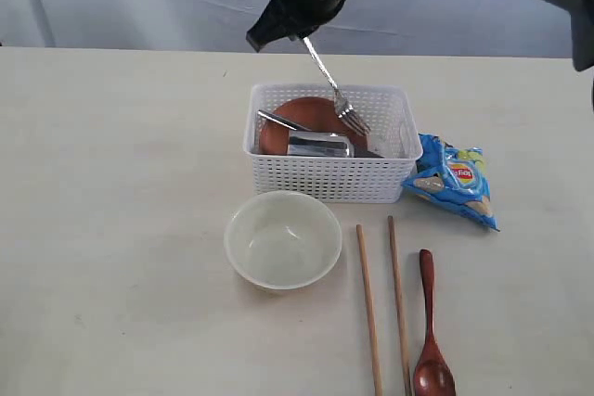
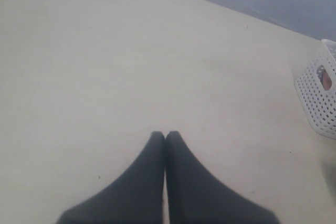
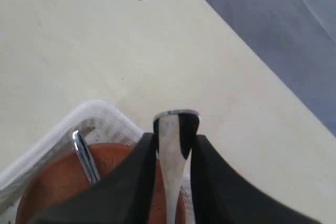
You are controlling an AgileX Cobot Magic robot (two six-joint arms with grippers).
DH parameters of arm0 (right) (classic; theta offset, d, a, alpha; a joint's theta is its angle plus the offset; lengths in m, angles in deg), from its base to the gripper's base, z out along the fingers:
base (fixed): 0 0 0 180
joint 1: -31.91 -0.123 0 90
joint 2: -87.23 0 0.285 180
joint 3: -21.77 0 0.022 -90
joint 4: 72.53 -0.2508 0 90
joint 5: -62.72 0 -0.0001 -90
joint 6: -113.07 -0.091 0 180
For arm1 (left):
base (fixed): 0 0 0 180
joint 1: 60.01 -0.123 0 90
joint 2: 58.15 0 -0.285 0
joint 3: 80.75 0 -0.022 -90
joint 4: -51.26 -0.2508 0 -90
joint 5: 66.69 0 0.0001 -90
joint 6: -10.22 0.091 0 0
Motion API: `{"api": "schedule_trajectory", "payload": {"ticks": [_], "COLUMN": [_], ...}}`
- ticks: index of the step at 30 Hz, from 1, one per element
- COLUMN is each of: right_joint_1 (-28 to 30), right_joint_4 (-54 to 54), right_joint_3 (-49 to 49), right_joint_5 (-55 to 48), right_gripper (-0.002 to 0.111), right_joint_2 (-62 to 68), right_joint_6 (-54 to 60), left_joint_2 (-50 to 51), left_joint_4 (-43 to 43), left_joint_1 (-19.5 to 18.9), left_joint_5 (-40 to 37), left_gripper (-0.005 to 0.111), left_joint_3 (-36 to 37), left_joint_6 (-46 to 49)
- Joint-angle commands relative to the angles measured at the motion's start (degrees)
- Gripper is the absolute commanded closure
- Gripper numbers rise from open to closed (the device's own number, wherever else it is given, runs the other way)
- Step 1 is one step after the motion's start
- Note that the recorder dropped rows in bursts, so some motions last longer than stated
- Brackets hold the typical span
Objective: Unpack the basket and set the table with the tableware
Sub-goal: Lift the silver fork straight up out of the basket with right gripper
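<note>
My right gripper [image 1: 295, 32] hangs above the white basket [image 1: 329, 183], shut on the handle of the steel fork [image 1: 336, 95]. The fork slants down, tines just over the basket's inside. In the right wrist view the fork handle [image 3: 173, 145] sits pinched between the fingers of the right gripper [image 3: 174, 139]. Inside the basket lie the reddish-brown plate [image 1: 299, 113], the steel cup [image 1: 320, 146] on its side and the knife [image 1: 278, 122]. The cream bowl [image 1: 283, 238], two chopsticks [image 1: 368, 308] and the wooden spoon [image 1: 432, 340] rest on the table [image 1: 111, 229]. My left gripper [image 2: 165, 136] is shut and empty over bare table.
A blue chips bag [image 1: 452, 178] lies against the basket's right side. The left wrist view catches one corner of the basket [image 2: 320, 98]. The knife handle [image 3: 84, 156] and plate [image 3: 58, 182] show below the right gripper.
</note>
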Motion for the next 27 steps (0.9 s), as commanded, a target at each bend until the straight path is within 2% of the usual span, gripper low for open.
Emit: {"api": "schedule_trajectory", "payload": {"ticks": [1,8,19,27], "right_joint_1": [0.26,0.26,0.13,0.26], "right_joint_4": [0.63,0.63,0.54,-6.07], "right_joint_3": [-0.17,-0.17,-0.17,-0.17], "right_joint_5": [1.35,1.78,-2.07,-4.98], "right_gripper": [0.109,0.109,0.109,0.109], "right_joint_2": [-2.15,-3.34,-10.49,-14.34], "right_joint_6": [-0.56,-2.39,-11.88,-13.86], "left_joint_2": [-0.12,-0.12,-0.12,-0.12], "left_joint_4": [0.19,0.19,0.19,0.19], "left_joint_1": [0.24,0.24,0.24,0.24], "left_joint_5": [0.3,0.3,0.3,0.3], "left_gripper": [0.107,0.107,0.107,0.107], "left_joint_3": [0.35,0.35,0.35,0.35], "left_joint_6": [-0.1,-0.1,-0.1,-0.1]}}
